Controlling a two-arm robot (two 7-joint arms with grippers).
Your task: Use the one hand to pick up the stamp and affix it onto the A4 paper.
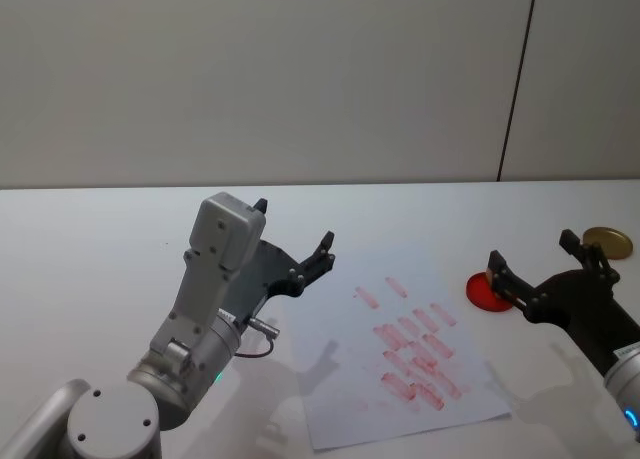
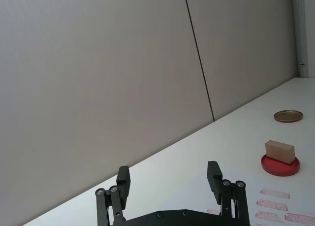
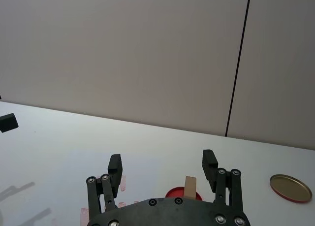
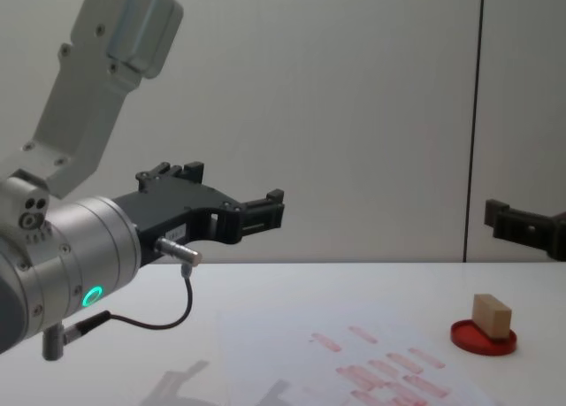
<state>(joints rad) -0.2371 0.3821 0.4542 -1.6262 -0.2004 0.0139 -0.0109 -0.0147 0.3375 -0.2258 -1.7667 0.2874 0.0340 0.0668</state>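
- While the stamp [image 4: 492,315] sits on the red pad [image 4: 482,338], right of the paper [image 1: 340,384], the pickup is not yet made.
- Right gripper [image 1: 533,254] hovers above and just beside the pad, jaws spread and empty.
- Left gripper [image 1: 293,226] hangs raised to the left of the paper, jaws spread too.
- Next, by my reading, the right gripper must drop, straddle the stamp, pinch it, then carry it to the paper.

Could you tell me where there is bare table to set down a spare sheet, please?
The table is bare behind the A4 paper toward the wall, and left of it, beneath the hovering left gripper. The right is crowded: stamp on the red ink pad, the right gripper close by, jaws open, and a gold lid.
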